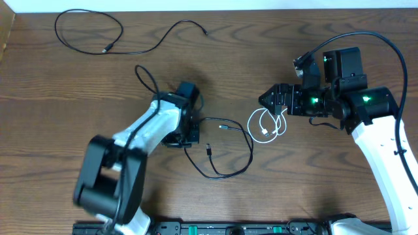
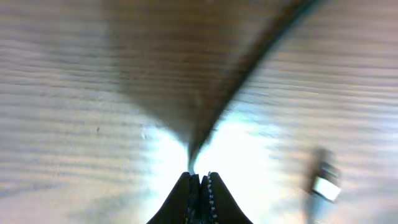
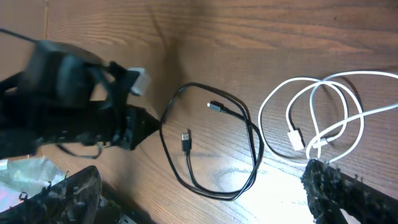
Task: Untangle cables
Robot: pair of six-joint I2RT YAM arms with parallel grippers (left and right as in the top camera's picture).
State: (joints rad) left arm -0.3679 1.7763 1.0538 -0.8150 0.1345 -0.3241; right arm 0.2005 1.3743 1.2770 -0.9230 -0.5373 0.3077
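Note:
A black cable (image 1: 248, 156) lies in a loop at the table's middle, both plugs inside the loop. My left gripper (image 1: 191, 138) is at the loop's left end, shut on it. In the left wrist view the jaws (image 2: 199, 179) are pressed together and the black cable (image 2: 249, 68) runs up and away from their tips. A white cable (image 1: 264, 124) is coiled just right of the loop. My right gripper (image 1: 271, 99) hovers open beside it, holding nothing. The right wrist view shows the white cable (image 3: 296, 138), the black cable (image 3: 252, 143) and my left gripper (image 3: 149, 124). A second black cable (image 1: 121, 27) lies apart, spread out at the far left.
A blurred plug (image 2: 325, 183) lies on the wood to the right of my left jaws. The table's far edge runs along the top of the overhead view. Both arms' thick cords hang near the wrists.

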